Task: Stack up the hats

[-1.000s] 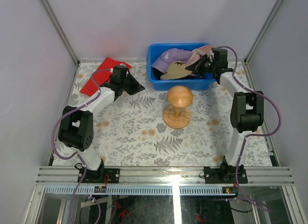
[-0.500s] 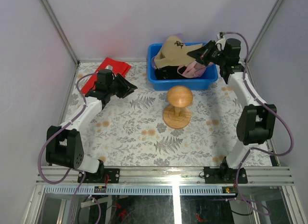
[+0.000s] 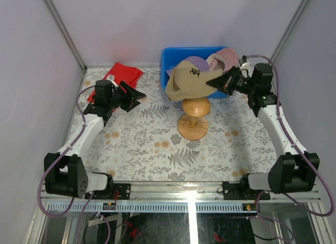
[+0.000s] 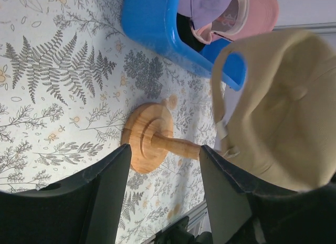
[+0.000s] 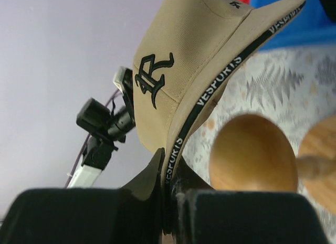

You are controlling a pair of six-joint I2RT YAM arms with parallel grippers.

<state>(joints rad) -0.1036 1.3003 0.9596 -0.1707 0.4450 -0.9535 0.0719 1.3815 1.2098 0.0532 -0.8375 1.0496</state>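
The right gripper (image 3: 217, 82) is clamped on the curved brim of the tan fabric baseball cap (image 3: 189, 78). The cap hangs crown-up in the air over the round head of the wooden goblet-shaped stand (image 3: 195, 118) on the fern-patterned worktop (image 3: 147, 144). Behind it, the pink cap (image 3: 227, 57) and purple cap (image 3: 195, 61) lie in the blue plastic bin (image 3: 169, 59). The left gripper (image 3: 137, 95), jaws parted and empty, hovers beside the folded red cloth (image 3: 124, 74).

The tan cap (image 3: 188, 78) (black embroidered letters on its front) hangs tilted in the air just above the stand (image 3: 195, 105), brim pinched in the right pincer (image 3: 219, 81). The purple cap (image 3: 195, 61) and pink cap (image 3: 224, 57) lie overlapping in the bin (image 3: 170, 55).
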